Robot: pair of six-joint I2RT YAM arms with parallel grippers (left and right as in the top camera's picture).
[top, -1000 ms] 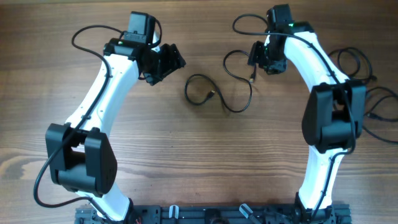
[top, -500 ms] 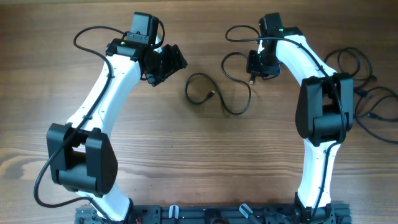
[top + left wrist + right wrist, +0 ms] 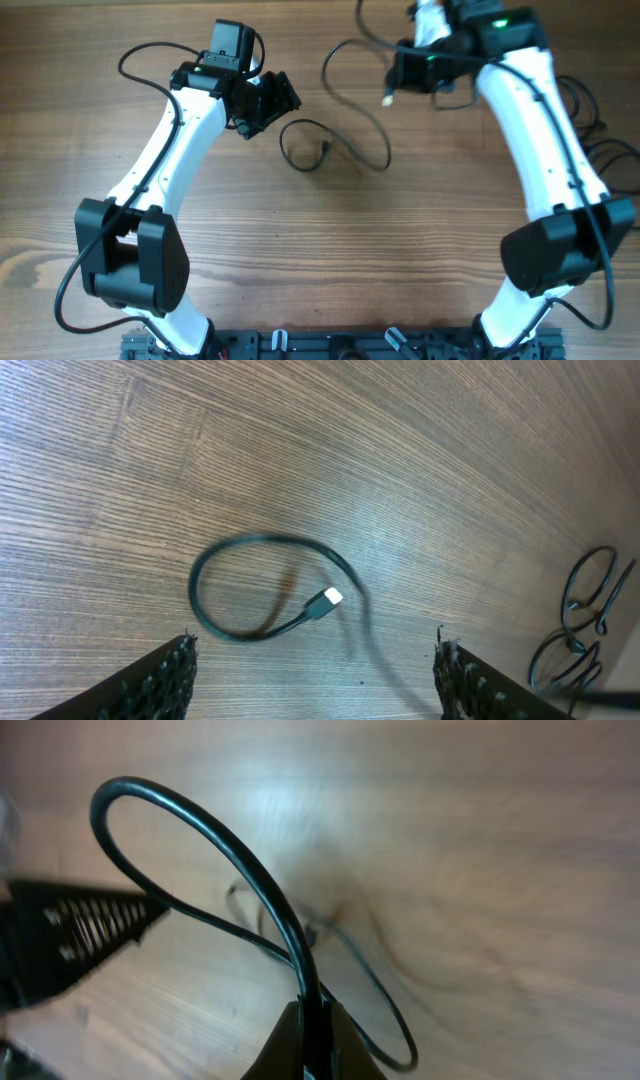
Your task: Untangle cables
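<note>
Between the right gripper's (image 3: 306,1025) fingers: cable (image 3: 230,860) pinched, jaws closed on it, one arc standing above the hand, the rest trailing to the table (image 3: 330,250). Below the left gripper (image 3: 312,660): the cable's loop is partly raised, plug (image 3: 330,598) at its end. Left jaws stand wide apart, holding nothing. More loops (image 3: 585,610) lie well apart from it, at the left wrist view's edge.
</note>
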